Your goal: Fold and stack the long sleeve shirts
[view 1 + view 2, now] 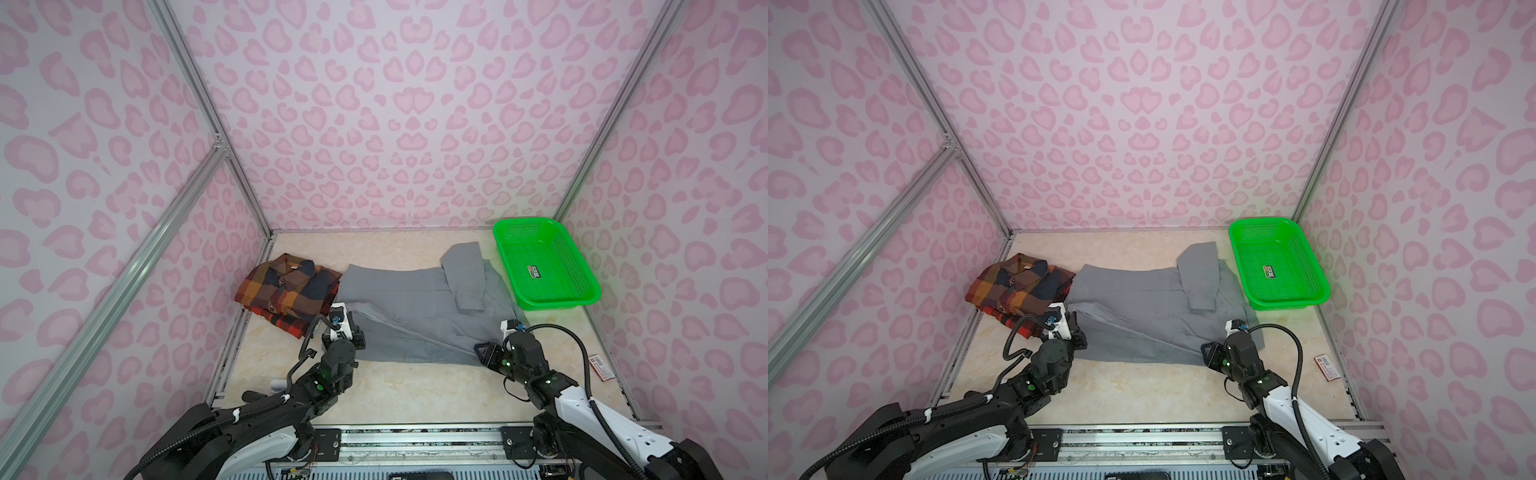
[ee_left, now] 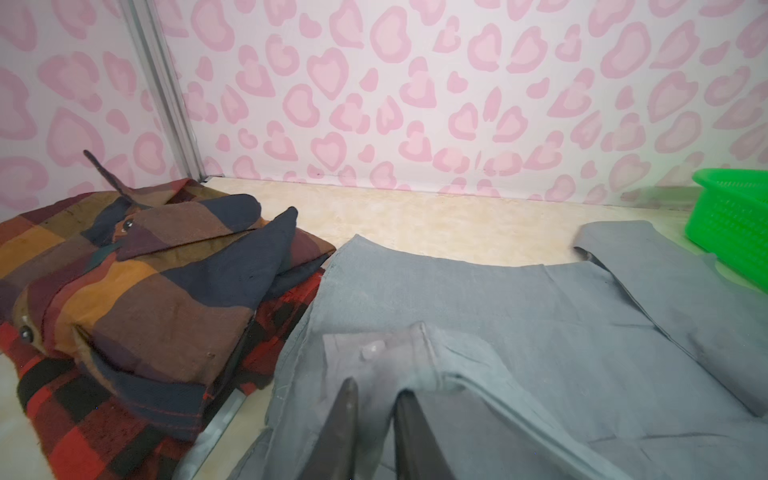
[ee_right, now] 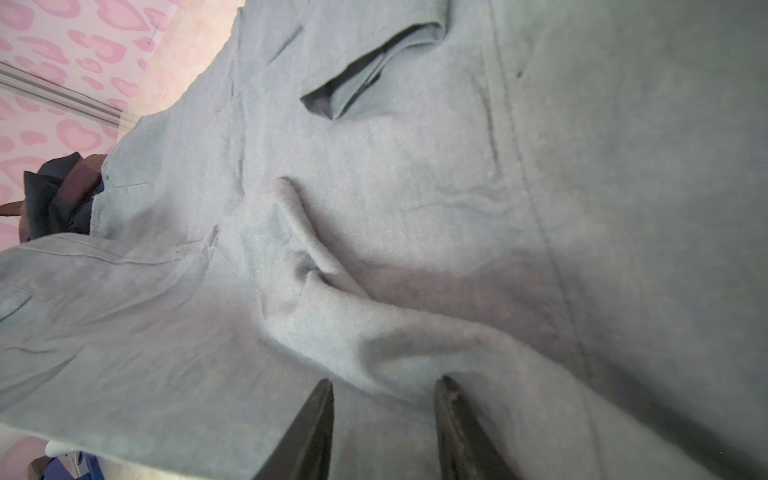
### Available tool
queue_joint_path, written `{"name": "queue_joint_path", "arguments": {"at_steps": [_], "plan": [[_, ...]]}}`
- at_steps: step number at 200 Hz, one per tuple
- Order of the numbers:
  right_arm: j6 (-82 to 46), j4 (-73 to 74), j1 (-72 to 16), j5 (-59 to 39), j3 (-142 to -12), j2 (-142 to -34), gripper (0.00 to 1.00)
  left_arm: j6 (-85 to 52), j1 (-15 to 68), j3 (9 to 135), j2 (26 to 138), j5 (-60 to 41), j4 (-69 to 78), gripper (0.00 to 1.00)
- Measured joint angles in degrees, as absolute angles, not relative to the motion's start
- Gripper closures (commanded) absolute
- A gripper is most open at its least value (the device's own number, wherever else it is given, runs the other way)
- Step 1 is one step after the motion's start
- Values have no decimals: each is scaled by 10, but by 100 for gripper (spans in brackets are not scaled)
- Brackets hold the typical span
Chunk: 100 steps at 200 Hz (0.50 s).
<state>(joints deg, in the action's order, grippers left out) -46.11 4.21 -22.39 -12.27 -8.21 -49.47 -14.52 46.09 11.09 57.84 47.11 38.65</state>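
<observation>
Right end effector over gray shirt

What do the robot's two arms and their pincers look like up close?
The left arm and right arm are black rounded joints with white shell sections and small green lights. A black ribbed cable loops along each, and a white camera block sits at each wrist. The left gripper and right gripper each end in two slim, dark, tapering fingers.

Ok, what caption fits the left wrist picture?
Left claw at the gray shirt, folded plaid shirt beside it, green basket beyond.
</observation>
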Motion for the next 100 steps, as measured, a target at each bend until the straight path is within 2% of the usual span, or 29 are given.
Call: {"name": "queue_joint_path", "arguments": {"at_steps": [24,88,100], "plan": [[-465,48,-224,-120,-77,-496,59,-166,461,110,575,486,374,40],[-469,51,-224,-116,-74,-498,59,-224,455,136,469,522,285,41],[-470,49,-224,-116,-73,-498,58,-241,454,153,463,521,242,18]]}}
